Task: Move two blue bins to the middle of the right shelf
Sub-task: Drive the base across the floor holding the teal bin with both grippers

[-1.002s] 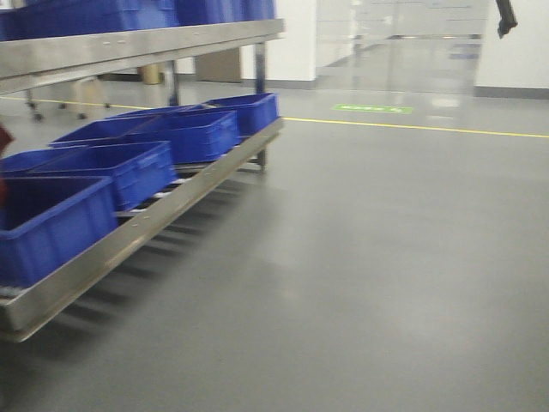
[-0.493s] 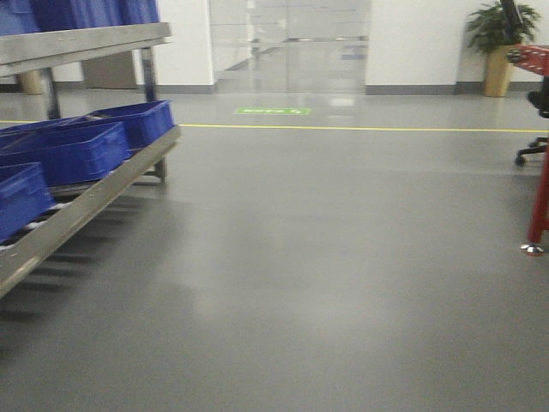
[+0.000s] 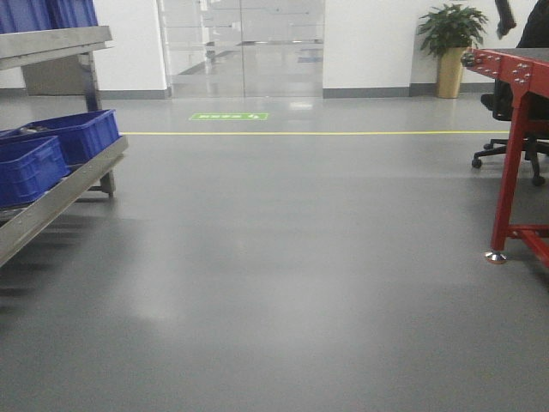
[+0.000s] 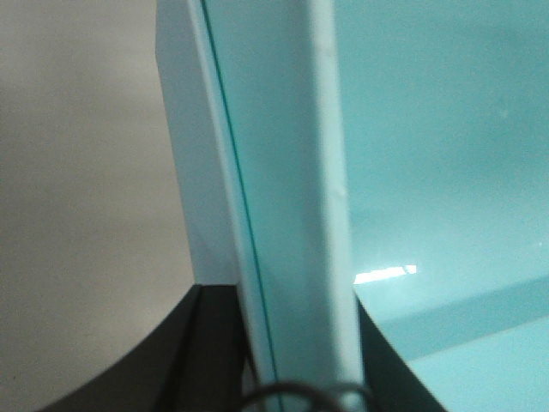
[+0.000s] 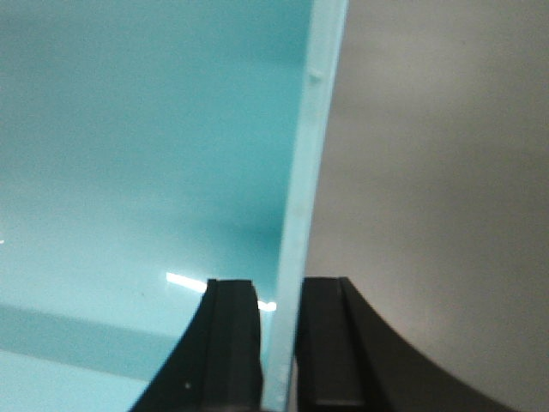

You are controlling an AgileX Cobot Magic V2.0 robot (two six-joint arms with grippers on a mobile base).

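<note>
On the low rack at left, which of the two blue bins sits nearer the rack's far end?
The rear bin, at the far end of the rack. The front bin is closer to the camera and cut off by the left edge.

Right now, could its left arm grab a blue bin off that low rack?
Probably not: the left gripper is clamped on a bin wall, and the rack's bins stand off across the floor.
</note>
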